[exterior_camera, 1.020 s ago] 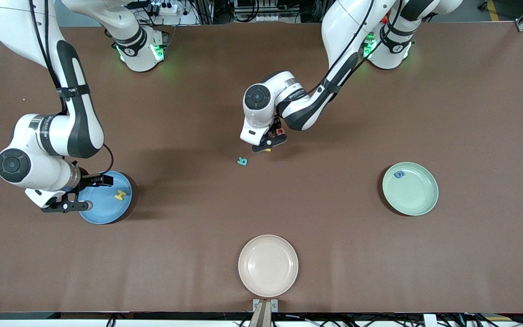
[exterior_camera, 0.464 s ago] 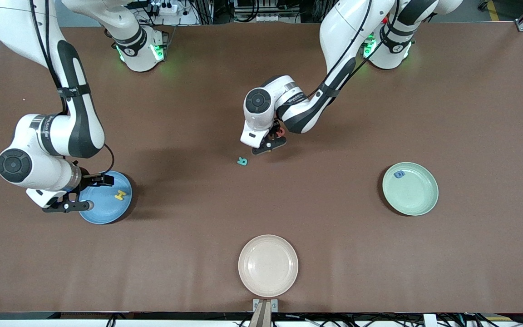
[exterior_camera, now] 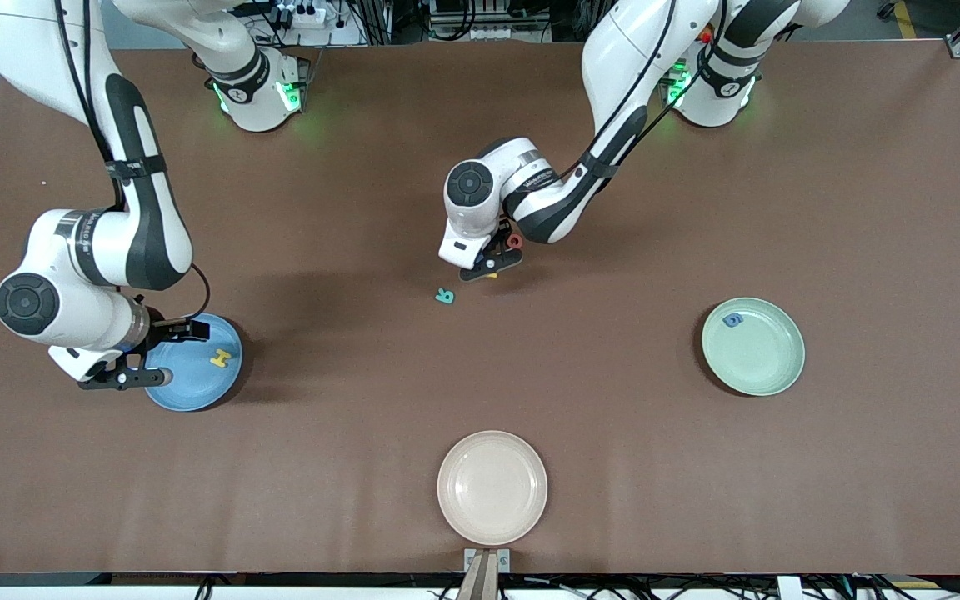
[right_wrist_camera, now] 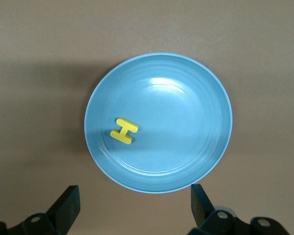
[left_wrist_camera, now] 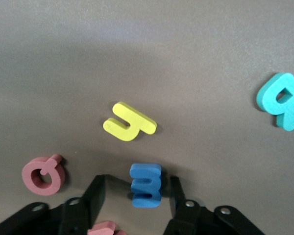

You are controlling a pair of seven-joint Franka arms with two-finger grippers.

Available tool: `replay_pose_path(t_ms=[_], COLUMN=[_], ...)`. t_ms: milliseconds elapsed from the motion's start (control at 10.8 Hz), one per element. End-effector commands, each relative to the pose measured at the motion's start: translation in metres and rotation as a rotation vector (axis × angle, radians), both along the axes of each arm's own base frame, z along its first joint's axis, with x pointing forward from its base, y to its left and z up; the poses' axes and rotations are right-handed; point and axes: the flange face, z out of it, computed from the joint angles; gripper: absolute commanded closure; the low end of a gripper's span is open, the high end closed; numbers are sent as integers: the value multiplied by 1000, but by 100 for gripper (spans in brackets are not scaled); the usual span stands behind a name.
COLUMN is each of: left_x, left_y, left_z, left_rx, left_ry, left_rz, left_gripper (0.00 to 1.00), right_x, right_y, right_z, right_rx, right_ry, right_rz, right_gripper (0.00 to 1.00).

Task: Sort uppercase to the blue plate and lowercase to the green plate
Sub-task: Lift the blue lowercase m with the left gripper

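From the front, the left gripper (exterior_camera: 492,265) sits low at frame centre over the letter cluster; the teal R (exterior_camera: 445,296) lies just below it, the green plate (exterior_camera: 767,367) at right holds a blue g (exterior_camera: 733,319). The right gripper (exterior_camera: 123,377) waits at the blue plate (exterior_camera: 197,392), lower left

Left wrist: fingers (left_wrist_camera: 95,192) straddle the blue m (left_wrist_camera: 146,184), apart, not clamped; yellow h (left_wrist_camera: 129,122) just above, red Q (left_wrist_camera: 44,174) at left. Light, squashy foam; I'd pinch its flat sides

Right wrist: jaws wide apart, yellow H (right_wrist_camera: 124,131) in the plate

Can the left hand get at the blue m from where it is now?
Probably yes. The left hand is down at the table with a finger on either side of the blue m, nothing between. The yellow h and red Q lie clear of the fingers.
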Motion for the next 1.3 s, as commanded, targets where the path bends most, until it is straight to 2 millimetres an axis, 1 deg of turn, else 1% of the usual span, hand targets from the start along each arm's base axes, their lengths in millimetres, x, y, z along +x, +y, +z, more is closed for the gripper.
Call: replay_pose_path(t_ms=[0, 93, 185, 278, 371, 464, 649, 742, 835, 1020, 1113, 1205], left_x=[2, 2, 1, 1, 2, 1, 4, 11, 19, 43, 53, 63], left_y=[-4, -4, -4, -4, -3, -5, -5, -4, -4, 13, 24, 38], left_z=[-3, -3, -7, -8, -8, -7, 2, 20, 51, 110, 137, 157], left_rx=[12, 12, 13, 11, 13, 12, 3, -10, -29, -24, -2, 26], left_ry=[-30, -30, -27, -27, -29, -30, -42, -61, -91, -149, -199, -230], left_rz=[4, 4, 3, 2, 3, -1, -5, 2, 9, 38, 4, -31], left_gripper=[49, 49, 59, 76, 97, 100, 100, 100, 100, 100, 100, 100], right_x=[-4, -4, -4, -4, -4, -4, -5, -6, -6, -6, -6, -8], right_y=[1, 1, 2, 2, 2, 2, 7, 13, 18, 21, 27, 40], right_z=[4, 4, 5, 4, 4, 4, 4, 2, 3, 2, 3, 2], right_rx=[10, 10, 10, 10, 10, 10, 8, 2, 0, 1, -3, -8], right_ry=[-3, -3, -3, -2, -2, -2, 3, 4, 2, 3, 0, 6], right_rz=[-3, -3, -2, -2, -2, -2, -11, -30, -36, -39, -52, -74], right_gripper=[0, 0, 0, 0, 0, 0, 0, 0, 0, 0, 0, 0])
